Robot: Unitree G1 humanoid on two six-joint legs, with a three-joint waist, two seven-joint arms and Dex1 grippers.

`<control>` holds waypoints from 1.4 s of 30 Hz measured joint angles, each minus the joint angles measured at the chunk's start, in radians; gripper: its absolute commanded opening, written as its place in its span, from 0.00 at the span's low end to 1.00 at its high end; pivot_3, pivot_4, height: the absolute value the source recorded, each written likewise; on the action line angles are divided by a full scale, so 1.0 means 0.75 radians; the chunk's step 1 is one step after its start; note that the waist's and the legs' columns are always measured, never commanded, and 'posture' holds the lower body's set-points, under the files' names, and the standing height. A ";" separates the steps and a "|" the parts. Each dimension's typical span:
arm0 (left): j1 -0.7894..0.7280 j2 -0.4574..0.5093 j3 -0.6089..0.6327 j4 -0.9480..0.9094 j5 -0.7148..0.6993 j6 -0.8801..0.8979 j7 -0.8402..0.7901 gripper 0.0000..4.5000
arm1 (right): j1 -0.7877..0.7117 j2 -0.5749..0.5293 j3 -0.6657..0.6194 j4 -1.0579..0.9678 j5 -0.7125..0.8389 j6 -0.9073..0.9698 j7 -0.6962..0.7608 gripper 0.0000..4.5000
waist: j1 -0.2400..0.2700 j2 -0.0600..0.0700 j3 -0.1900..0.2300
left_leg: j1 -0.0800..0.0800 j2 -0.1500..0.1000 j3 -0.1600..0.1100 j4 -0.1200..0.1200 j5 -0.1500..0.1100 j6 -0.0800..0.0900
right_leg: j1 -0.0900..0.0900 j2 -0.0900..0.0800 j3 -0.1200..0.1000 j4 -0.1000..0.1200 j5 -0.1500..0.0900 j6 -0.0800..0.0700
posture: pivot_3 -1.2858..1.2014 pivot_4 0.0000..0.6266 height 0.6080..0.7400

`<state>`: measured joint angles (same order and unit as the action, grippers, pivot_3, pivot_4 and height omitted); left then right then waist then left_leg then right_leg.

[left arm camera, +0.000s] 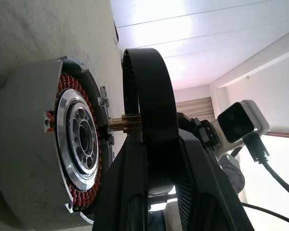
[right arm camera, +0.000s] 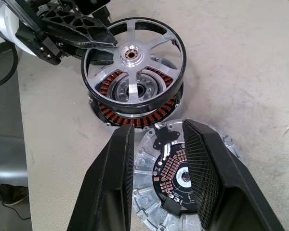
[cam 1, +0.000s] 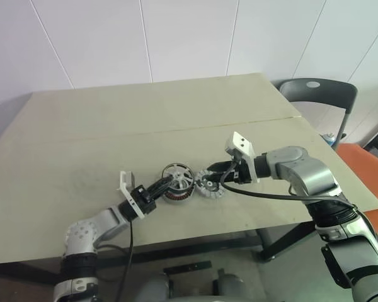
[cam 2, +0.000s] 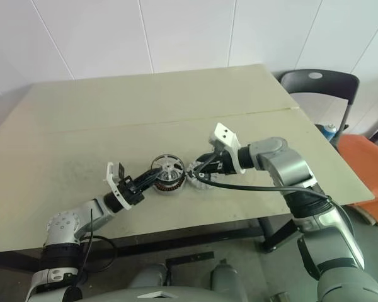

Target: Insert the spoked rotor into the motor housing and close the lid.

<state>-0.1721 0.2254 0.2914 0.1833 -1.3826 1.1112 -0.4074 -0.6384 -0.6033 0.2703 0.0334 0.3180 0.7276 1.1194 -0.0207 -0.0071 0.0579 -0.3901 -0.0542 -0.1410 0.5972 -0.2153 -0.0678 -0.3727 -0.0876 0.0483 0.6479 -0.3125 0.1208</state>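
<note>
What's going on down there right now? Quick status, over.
Left gripper shut on spoked rotor, held just above motor housing, not yet seated. Right gripper jaws open over the lid lying beside the housing. Nothing in the way.

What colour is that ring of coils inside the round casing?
Copper-red, the windings in the motor housing; clearest in the right wrist view.

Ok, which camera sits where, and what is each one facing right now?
Left eye view: on the head, looking forward and down at the table; both arms show, the left gripper holding the spoked rotor.
Right eye view: the same scene through the other eye, with the motor housing under the rotor.
Left wrist view: on the left wrist, looking along its fingers at the housing's copper windings.
Right wrist view: on the right wrist, looking down between its fingers at the lid.
Shared: both wrist views show rotor and housing.
</note>
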 measured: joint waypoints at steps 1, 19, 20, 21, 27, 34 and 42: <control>0.001 -0.001 0.000 0.000 0.001 0.002 -0.001 0.09 | 0.000 0.000 0.000 0.001 -0.001 -0.002 -0.001 0.37 | 0.000 0.000 0.000 | 0.000 0.000 0.000 0.000 0.000 0.000 | 0.000 0.000 0.000 0.000 0.000 0.000 | 0.52 0.00 1.00; 0.002 -0.042 0.008 0.027 0.030 0.045 0.004 0.09 | -0.001 0.012 0.000 0.029 -0.029 -0.021 -0.008 0.37 | 0.000 0.001 -0.001 | 0.002 0.000 0.000 0.000 0.000 0.000 | 0.001 0.000 0.000 0.001 0.000 0.000 | 0.52 0.00 1.00; 0.002 -0.044 0.010 0.027 0.030 0.045 0.005 0.09 | -0.001 0.012 0.000 0.030 -0.029 -0.022 -0.008 0.37 | 0.000 0.001 -0.001 | 0.002 0.000 0.000 0.000 0.000 0.000 | 0.001 0.000 0.000 0.001 0.000 0.000 | 0.52 0.00 1.00; 0.002 -0.045 0.012 0.027 0.031 0.046 0.007 0.09 | -0.001 0.013 0.000 0.030 -0.029 -0.022 -0.008 0.37 | 0.000 0.001 -0.001 | 0.002 0.000 0.000 0.000 0.000 0.000 | 0.001 0.000 0.000 0.001 0.000 0.000 | 0.52 0.00 1.00; 0.010 -0.062 0.024 0.012 0.034 0.043 0.030 0.09 | -0.001 0.018 0.000 0.042 -0.030 -0.023 -0.012 0.37 | 0.000 0.001 -0.001 | 0.002 0.000 0.000 0.000 0.000 0.000 | 0.002 0.000 0.001 0.001 0.000 0.000 | 0.52 0.00 1.00; 0.029 -0.088 0.051 -0.028 0.027 0.036 0.086 0.09 | -0.005 0.021 0.000 0.049 -0.034 -0.026 -0.015 0.37 | -0.004 0.001 -0.001 | 0.002 0.000 0.001 0.000 0.000 0.000 | 0.001 0.000 0.001 0.001 0.000 0.000 | 0.52 0.00 1.00; 0.068 -0.097 0.065 -0.079 0.006 0.020 0.145 0.09 | -0.010 0.032 0.000 0.069 -0.042 -0.049 -0.016 0.37 | -0.033 0.001 -0.001 | 0.003 0.000 0.001 0.000 0.000 0.000 | 0.002 0.000 0.001 0.002 0.000 0.000 | 0.52 0.00 1.00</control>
<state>-0.1212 0.1530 0.3399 0.1237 -1.3777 1.1264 -0.2989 -0.6459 -0.5790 0.2702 0.0855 0.2867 0.6912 1.1072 -0.0457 -0.0063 0.0568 -0.3881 -0.0539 -0.1402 0.5974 -0.2153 -0.0678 -0.3715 -0.0874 0.0493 0.6491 -0.3123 0.1211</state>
